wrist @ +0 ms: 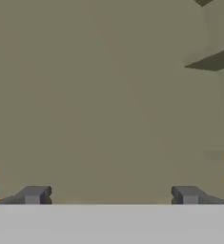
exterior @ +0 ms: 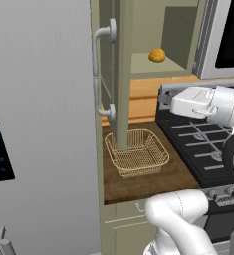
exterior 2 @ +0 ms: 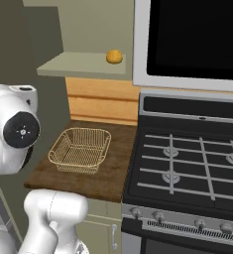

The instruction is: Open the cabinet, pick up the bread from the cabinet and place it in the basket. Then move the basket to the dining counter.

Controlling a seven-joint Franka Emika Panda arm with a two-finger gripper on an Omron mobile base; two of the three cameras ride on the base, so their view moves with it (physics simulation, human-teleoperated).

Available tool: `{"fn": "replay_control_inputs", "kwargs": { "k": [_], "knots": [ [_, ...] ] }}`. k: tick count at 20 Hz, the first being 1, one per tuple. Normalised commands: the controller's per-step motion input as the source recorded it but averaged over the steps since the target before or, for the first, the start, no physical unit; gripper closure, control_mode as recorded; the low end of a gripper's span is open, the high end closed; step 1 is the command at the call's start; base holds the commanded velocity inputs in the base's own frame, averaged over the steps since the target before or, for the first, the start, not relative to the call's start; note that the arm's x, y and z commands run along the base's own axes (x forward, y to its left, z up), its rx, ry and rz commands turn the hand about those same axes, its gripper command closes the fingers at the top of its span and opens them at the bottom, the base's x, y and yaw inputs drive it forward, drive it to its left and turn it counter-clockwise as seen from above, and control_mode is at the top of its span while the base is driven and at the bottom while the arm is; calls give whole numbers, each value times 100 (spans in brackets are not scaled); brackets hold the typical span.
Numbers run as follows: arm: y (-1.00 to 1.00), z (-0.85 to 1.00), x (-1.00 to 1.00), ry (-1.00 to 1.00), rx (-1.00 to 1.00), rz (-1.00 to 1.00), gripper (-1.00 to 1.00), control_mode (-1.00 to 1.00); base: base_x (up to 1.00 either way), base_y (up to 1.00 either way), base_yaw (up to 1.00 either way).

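Observation:
The cabinet door (exterior: 121, 74) stands swung open, edge-on to the left base view, with its curved silver handle (exterior: 101, 69) on the left face. The bread (exterior: 157, 55) (exterior 2: 114, 56) sits on the cabinet shelf (exterior 2: 83, 67). Below it, the empty wire basket (exterior: 137, 152) (exterior 2: 81, 149) rests on the narrow brown worktop (exterior: 143, 182). My gripper (wrist: 111, 195) is open, its fingertips (wrist: 35, 194) wide apart with nothing between them, facing a flat sage-green surface. My white hand (exterior: 190, 102) hovers right of the door, above the stove's left edge. The dining counter is out of view.
A black gas stove (exterior 2: 187, 163) adjoins the worktop on the right, with a microwave (exterior 2: 192, 39) above it. The big grey fridge (exterior: 39, 124) fills the left. My own arm links (exterior 2: 19, 131) stand in front of the worktop's left side.

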Motion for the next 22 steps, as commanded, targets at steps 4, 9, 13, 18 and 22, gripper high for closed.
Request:
{"fn": "replay_control_inputs", "kwargs": {
  "k": [4,9,13,18,22],
  "knots": [
    [-58,6,-24,20,-5,-44,-100,-100,0,0,0],
    [-45,28,-19,29,-6,-42,-100,-100,0,0,0],
    [-41,15,-3,24,-11,-33,-100,-100,0,0,0],
    [-51,1,0,19,-17,-32,-100,-100,0,0,0],
    [-46,0,1,16,-17,-29,-100,-100,0,0,0]
  ]
}}
